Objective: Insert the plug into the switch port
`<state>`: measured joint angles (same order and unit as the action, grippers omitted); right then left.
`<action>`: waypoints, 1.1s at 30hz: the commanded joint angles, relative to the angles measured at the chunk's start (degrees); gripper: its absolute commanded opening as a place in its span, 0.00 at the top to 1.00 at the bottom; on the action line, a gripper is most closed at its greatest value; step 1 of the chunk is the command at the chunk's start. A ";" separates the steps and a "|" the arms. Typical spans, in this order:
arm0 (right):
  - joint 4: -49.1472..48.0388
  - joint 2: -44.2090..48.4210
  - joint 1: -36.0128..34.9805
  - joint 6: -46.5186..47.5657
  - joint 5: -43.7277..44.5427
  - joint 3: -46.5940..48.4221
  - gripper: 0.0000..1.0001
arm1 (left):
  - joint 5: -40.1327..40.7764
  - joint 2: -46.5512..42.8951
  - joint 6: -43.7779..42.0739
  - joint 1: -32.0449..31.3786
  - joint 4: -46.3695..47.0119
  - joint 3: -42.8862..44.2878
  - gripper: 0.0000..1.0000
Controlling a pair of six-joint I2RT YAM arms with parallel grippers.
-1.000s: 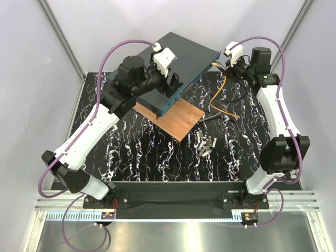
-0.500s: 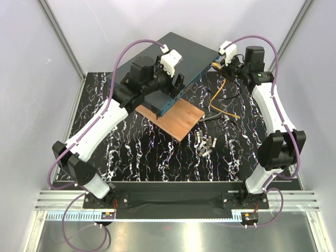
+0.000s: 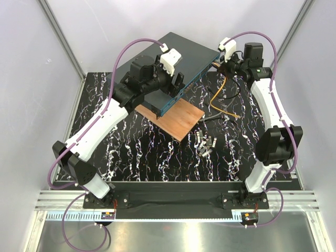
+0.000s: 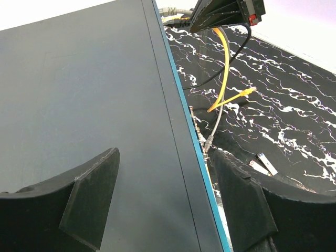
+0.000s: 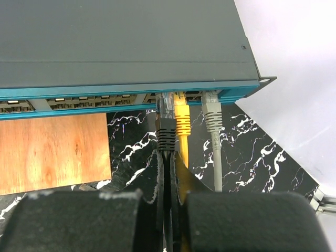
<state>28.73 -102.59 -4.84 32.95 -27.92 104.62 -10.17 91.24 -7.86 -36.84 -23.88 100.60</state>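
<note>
The right pincer (image 5: 168, 154) is clamped shut low in the middle of its wrist view. The black cable (image 5: 166, 134) runs into the slit between its fingers and the orange cable (image 5: 184, 149) slips behind one finger, so which one it pinches cannot be told. Just above, the plug (image 5: 181, 113) sits at the mouth of the switch port (image 5: 181, 96). A grip on the wrong lead, or a skewed push, could jam the plug or leave it unlatched. The left pincer (image 4: 166, 156), open astride the switch (image 4: 79, 94) edge, may not stop the box sliding on the bench (image 5: 247, 152).

Three plugs (image 5: 181, 118), one switch (image 5: 121, 42)
</note>
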 commanded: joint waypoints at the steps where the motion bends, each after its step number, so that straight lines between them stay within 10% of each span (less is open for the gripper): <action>1: -0.08 -0.77 -0.78 0.53 0.41 3.31 1.00 | 0.60 -0.98 0.30 0.54 2.78 2.59 0.22; 33: -2.63 2.48 -1.05 2.65 2.96 -0.64 1.00 | -0.11 -0.28 -0.67 0.63 3.05 3.20 0.21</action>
<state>28.23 -103.02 -5.48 35.68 -25.69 101.82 -10.22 91.24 -7.94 -36.42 -23.46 101.56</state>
